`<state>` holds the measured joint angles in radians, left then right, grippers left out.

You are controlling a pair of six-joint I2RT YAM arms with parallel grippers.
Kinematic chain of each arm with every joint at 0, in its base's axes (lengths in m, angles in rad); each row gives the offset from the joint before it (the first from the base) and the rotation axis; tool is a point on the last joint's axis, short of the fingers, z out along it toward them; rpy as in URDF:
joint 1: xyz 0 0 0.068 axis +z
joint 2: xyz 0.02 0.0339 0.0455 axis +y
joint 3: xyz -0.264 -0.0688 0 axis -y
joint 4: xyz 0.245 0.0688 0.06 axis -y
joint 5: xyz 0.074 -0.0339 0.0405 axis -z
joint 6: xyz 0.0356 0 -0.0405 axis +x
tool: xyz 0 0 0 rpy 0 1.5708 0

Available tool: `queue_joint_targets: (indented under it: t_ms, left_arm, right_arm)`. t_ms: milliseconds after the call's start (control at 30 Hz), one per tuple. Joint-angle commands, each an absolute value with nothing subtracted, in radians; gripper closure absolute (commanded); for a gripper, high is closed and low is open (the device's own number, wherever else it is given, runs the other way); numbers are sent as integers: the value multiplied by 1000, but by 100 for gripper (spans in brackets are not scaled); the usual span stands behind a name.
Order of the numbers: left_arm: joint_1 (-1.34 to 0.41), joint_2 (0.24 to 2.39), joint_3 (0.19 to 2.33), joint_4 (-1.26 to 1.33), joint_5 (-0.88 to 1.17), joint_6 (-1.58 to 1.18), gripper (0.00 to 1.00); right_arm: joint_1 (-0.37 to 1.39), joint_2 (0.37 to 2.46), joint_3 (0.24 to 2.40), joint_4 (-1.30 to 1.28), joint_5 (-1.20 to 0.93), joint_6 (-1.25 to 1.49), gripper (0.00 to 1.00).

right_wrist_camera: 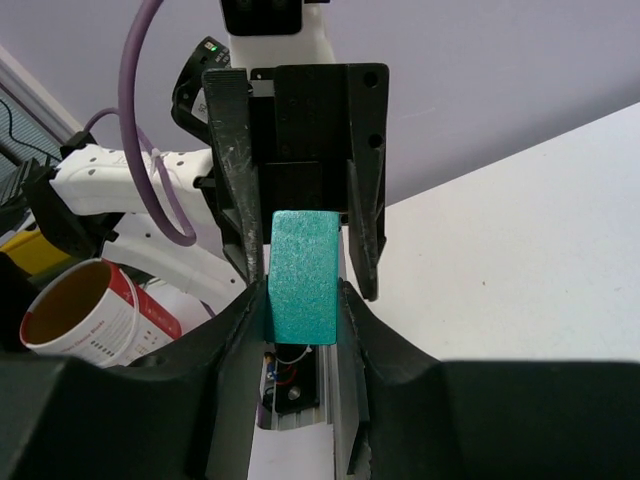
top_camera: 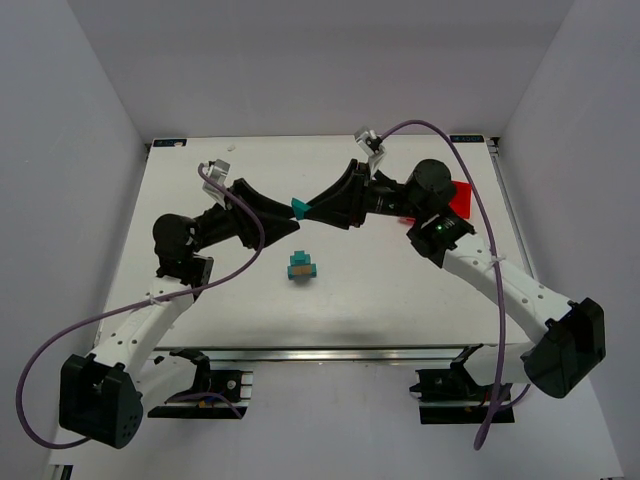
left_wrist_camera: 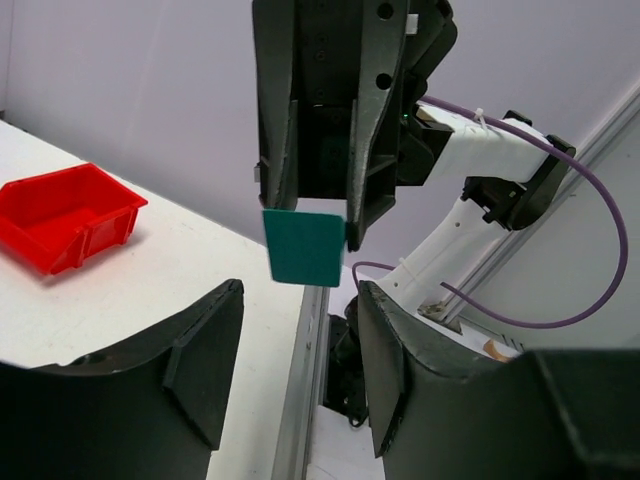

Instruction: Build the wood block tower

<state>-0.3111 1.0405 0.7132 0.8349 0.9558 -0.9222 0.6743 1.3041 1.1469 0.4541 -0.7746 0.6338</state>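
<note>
teal block | long axis toward left end effector, apart | right end effector clamps it

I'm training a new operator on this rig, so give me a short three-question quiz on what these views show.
1. True or false: the left gripper is clamped on the teal block.
2. Where does the wood block tower stand? A: in mid-air. B: on the table, near its middle. C: hanging off the far edge.
3. Fill in: the teal block is held in mid-air by the ___ gripper.
Key: 1 false, its jaws stand open; 2 B; 3 right gripper.
</note>
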Motion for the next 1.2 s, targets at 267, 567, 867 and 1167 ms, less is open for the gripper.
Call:
queue_joint_targets:
  t_ms: [267, 567, 867, 1167]
  left_arm:
    - [-314, 1045, 724, 868, 939, -985, 61]
    - [-314, 1023, 712, 877, 868, -1009, 68]
    - [-316, 1023, 713, 873, 845, -1016, 48]
    - [-316, 1017, 701, 873, 870, -1020, 33]
  right_arm:
    - [681, 1347, 1121, 575, -749, 647, 100]
    - [692, 1345, 1088, 591, -724, 612, 100]
    - [703, 1344, 1054, 649, -727, 641, 100]
    - [703, 1313, 999, 761, -617, 704, 100]
